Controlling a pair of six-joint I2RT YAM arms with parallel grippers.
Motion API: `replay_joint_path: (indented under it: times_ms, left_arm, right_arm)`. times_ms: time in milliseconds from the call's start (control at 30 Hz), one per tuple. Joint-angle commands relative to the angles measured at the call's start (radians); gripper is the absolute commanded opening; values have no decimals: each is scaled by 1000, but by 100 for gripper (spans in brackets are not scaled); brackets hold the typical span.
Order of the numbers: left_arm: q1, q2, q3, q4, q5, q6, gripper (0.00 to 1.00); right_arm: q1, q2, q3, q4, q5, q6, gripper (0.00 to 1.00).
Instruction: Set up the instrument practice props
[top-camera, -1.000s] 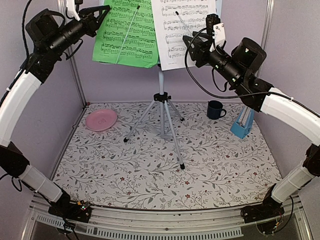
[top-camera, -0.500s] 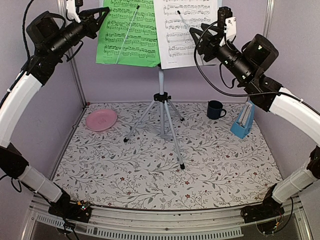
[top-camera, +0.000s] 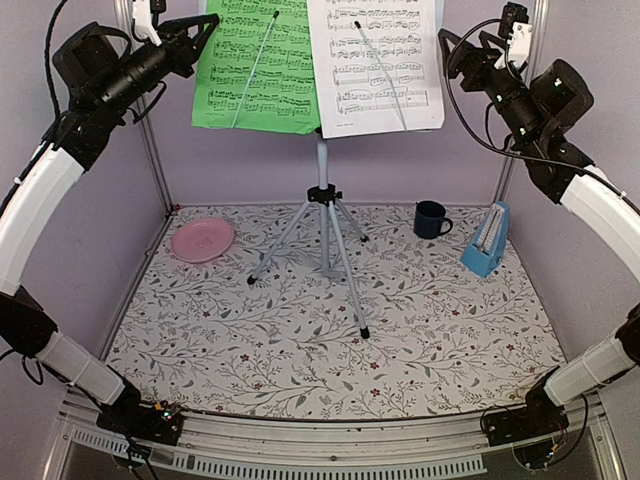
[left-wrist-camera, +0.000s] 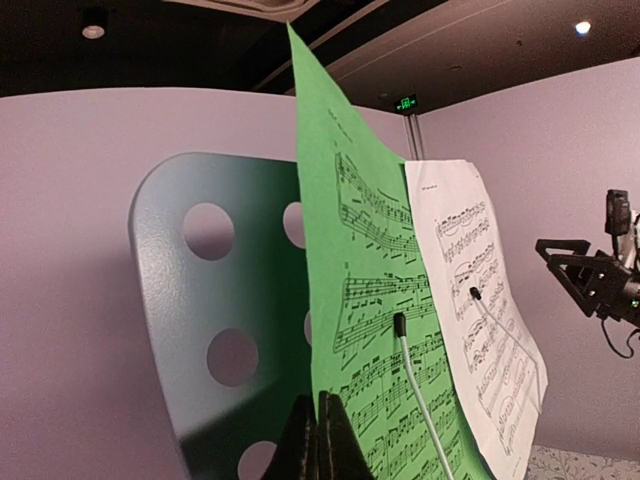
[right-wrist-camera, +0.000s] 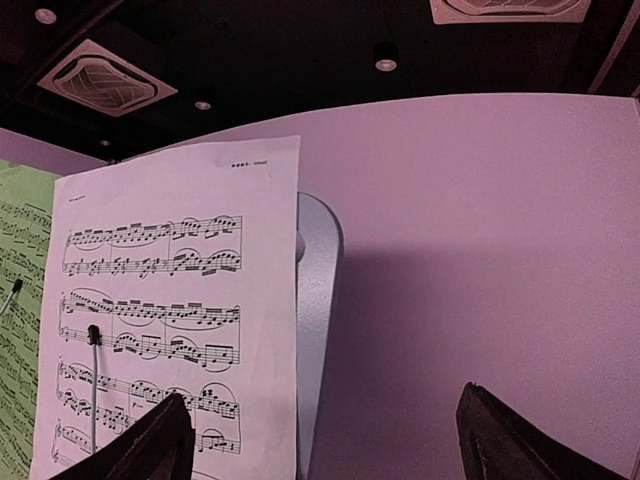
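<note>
The pale grey music stand (top-camera: 323, 205) stands mid-table on its silver tripod; its perforated desk (left-wrist-camera: 200, 300) fills the left wrist view. A green sheet-music page (top-camera: 250, 70) and a white one (top-camera: 375, 55) lean on it side by side, each under a thin wire holder. My left gripper (top-camera: 207, 25) is shut on the green page's (left-wrist-camera: 380, 300) left edge, which bows off the desk. My right gripper (top-camera: 452, 55) hangs open to the right of the white page (right-wrist-camera: 170, 320), touching nothing; its fingertips (right-wrist-camera: 140, 445) frame the desk's edge (right-wrist-camera: 315, 330). The light-blue metronome (top-camera: 487, 240) stands at the right.
A dark blue mug (top-camera: 431, 218) stands next to the metronome at the back right. A pink plate (top-camera: 202, 240) lies at the back left. The tripod's legs spread over the floral tablecloth (top-camera: 330, 350). Purple walls close in the sides and back.
My right gripper has opened wide and drawn back up and to the right, away from the white page, which stays on the stand. The left arm has not moved.
</note>
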Motion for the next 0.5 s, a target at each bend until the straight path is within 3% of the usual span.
replay_joint_path:
  times_ms: [0, 300, 467]
  left_arm:
    - [3, -25, -11, 31, 2, 13, 0]
    - [3, -37, -39, 57, -10, 16, 0]
    - [3, -49, -52, 71, -18, 20, 0]
  right_arm:
    - [-33, 48, 53, 0, -63, 116, 94]
    - [-39, 193, 183, 0, -189, 267, 95]
    - [-39, 228, 206, 14, -184, 289, 87]
